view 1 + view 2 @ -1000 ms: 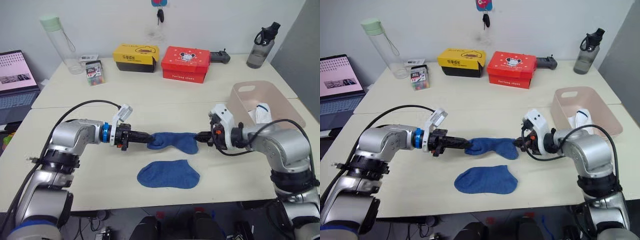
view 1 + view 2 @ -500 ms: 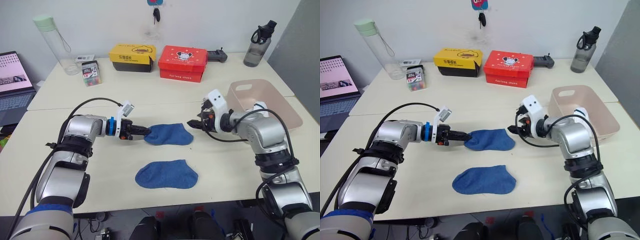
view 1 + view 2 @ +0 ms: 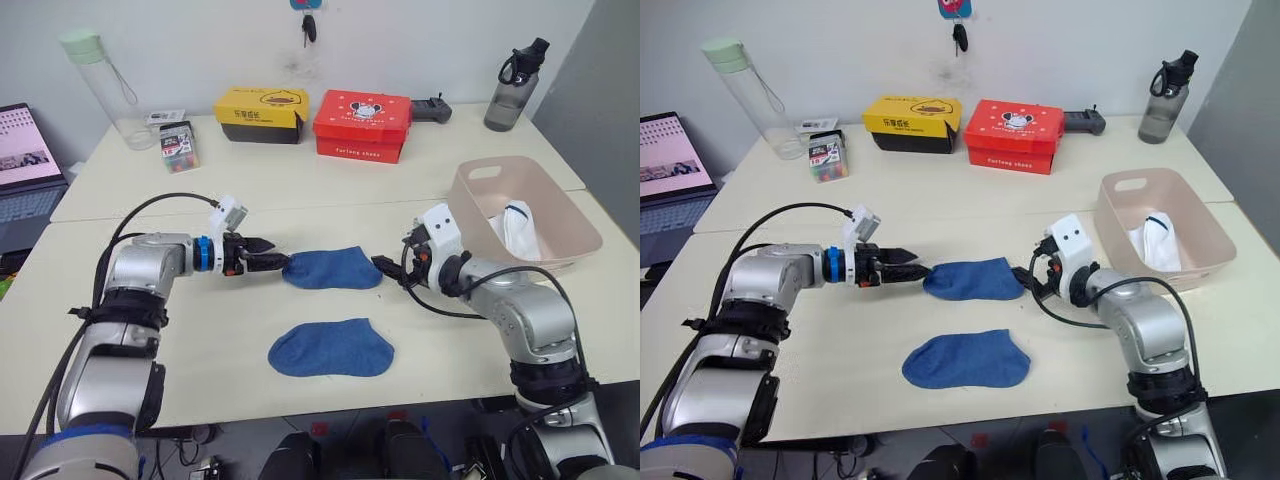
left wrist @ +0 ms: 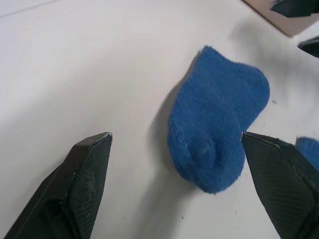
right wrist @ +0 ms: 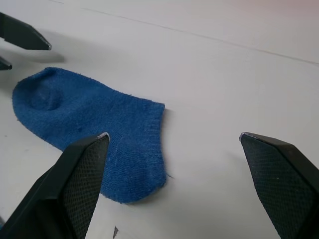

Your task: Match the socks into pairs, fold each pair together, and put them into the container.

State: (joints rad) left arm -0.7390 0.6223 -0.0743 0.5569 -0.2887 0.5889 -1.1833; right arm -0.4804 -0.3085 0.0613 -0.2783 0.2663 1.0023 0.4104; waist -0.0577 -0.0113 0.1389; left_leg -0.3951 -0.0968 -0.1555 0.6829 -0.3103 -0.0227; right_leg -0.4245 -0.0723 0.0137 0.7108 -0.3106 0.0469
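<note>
Both grippers, left (image 3: 272,263) and right (image 3: 385,266), are held open at opposite ends of one medium blue sock (image 3: 331,268) lying flat; its match (image 3: 331,347) is laid nearer, the container (image 3: 560,245) at right.

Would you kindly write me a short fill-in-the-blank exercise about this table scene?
1. The two socks on the table are both medium ____.
2. The left end effector and right end effector are both ____.
3. The white sock lies inside the ____.

Missing words: blue; open; container
</note>
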